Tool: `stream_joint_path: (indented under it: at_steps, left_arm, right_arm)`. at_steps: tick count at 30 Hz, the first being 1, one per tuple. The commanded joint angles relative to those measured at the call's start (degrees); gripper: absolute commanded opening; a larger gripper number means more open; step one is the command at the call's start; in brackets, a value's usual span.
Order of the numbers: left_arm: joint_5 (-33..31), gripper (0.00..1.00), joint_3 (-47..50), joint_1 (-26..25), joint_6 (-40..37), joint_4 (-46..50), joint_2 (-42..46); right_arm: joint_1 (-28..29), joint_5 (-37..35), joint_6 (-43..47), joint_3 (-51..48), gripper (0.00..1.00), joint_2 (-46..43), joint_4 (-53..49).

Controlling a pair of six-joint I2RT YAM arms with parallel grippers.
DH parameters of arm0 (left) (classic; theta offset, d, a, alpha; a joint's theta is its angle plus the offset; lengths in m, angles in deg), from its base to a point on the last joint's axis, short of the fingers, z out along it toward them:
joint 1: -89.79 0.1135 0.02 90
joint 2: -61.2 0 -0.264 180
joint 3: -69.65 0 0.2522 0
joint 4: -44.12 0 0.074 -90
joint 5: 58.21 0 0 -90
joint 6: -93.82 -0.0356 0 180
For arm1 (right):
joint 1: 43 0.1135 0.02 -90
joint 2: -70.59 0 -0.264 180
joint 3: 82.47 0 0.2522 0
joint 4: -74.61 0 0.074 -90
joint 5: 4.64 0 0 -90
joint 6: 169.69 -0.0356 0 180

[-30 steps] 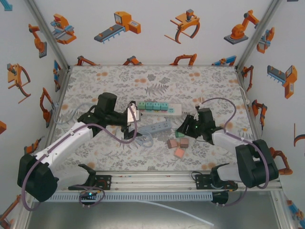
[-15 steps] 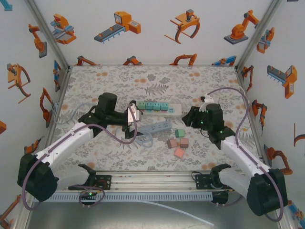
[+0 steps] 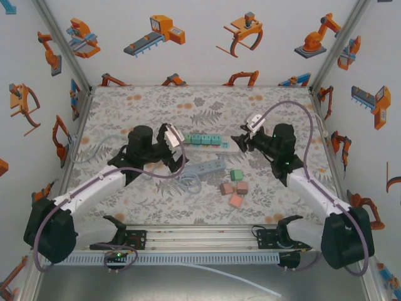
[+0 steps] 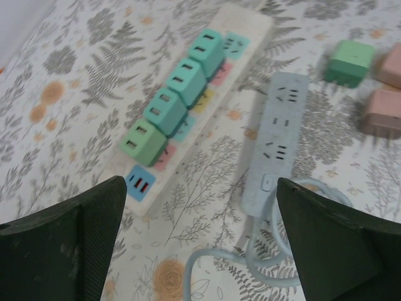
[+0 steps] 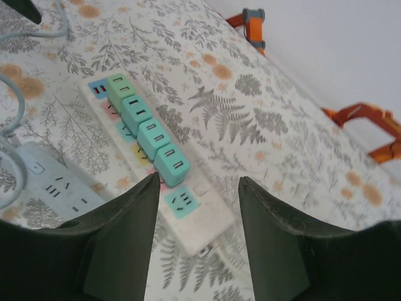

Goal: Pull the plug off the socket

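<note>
1. Four plugs (image 4: pixel 178 81) sit in the white strip (image 4: pixel 247 28), mid-frame in the top view, none pulled yet.
2. Left gripper (image 4: pixel 199 188) hangs at the strip's left end, jaws wide apart, probably to brace it.
3. Right gripper (image 5: pixel 197 179), jaws partly apart and empty, frames the right-end plug, probably its target.
4. Top view gives how both grippers flank the strip; wrist views give the empty gaps.

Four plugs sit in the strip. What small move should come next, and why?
Probably lower the right gripper onto the end plug and close: its jaws stand open and empty, aimed at that plug, which is not yet pulled from the strip.
</note>
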Motion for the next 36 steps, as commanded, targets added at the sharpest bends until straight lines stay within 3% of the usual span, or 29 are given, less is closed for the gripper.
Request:
stream_joint_path:
  at_steps: [1, 7, 12, 15, 21, 25, 30, 36]
  left_arm:
    - [-11.1, 0.97, -1.5, -0.1, 8.6, -2.8, -1.6]
    - [-23.1, 0.97, -8.9, 1.9, 23.0, 6.5, -7.3]
    - [-23.3, 0.97, -14.7, 6.1, 38.1, 13.3, -12.1]
    - [-20.1, 0.97, -16.4, 8.7, 43.9, 15.1, -14.2]
    - [-24.4, 1.0, -20.7, 9.8, 50.3, 22.7, -20.2]
    - [-24.8, 0.96, -25.4, 9.8, 53.7, 29.3, -25.9]
    - [-22.7, 0.93, -25.1, 10.1, 56.9, 28.2, -30.0]
    - [-21.2, 0.87, -25.2, 10.5, 57.1, 26.8, -33.6]
  right_arm:
    - [0.5, 7.3, 10.2, 6.5, 0.52, 4.5, 0.1]
    - [1.1, 8.4, 15.0, 17.3, 0.52, 14.8, -10.8]
    - [1.5, 9.9, 22.4, 25.7, 0.52, 22.6, -23.7]
    - [1.8, 10.8, 26.3, 29.2, 0.52, 26.8, -29.6]
    - [3.2, 11.4, 32.3, 34.8, 0.53, 34.3, -37.6]
    - [4.2, 10.6, 35.1, 37.8, 0.52, 38.5, -41.0]
    - [4.6, 10.3, 35.7, 38.7, 0.51, 41.5, -41.2]
    - [5.2, 9.8, 36.0, 38.8, 0.42, 43.4, -41.3]
